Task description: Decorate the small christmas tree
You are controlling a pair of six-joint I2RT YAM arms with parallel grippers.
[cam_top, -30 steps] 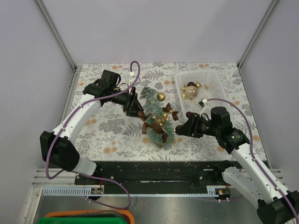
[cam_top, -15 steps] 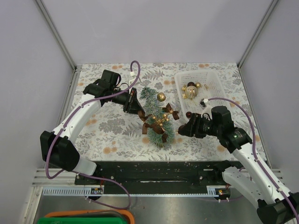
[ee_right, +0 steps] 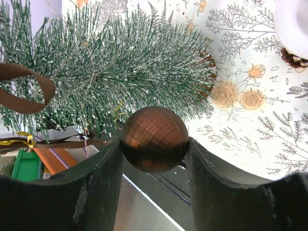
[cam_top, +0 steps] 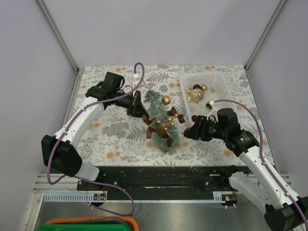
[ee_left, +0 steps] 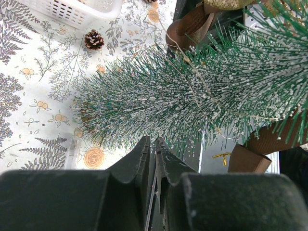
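Note:
The small christmas tree (cam_top: 161, 120) has frosted green bristles and leans over the middle of the mat, filling the left wrist view (ee_left: 192, 91) and the right wrist view (ee_right: 106, 67). It carries a gold bauble (cam_top: 165, 99) and brown bows (cam_top: 156, 129). My left gripper (cam_top: 143, 113) is at the tree's left side, its jaws (ee_left: 154, 140) closed to a sliver on the bristle fringe. My right gripper (cam_top: 186, 131) is just right of the tree, shut on a faceted brown bauble (ee_right: 154, 139) held close to the bristles.
A white basket (cam_top: 219, 86) at the back right holds more baubles, and its corner shows in the left wrist view (ee_left: 72, 12). A pine cone (ee_left: 94, 39) lies on the floral mat near it. The black rail (cam_top: 159, 175) runs along the near edge.
My left jaws have closed from wide open to nearly together at the tree. My right gripper, still holding the brown bauble, has shifted slightly back and to the right.

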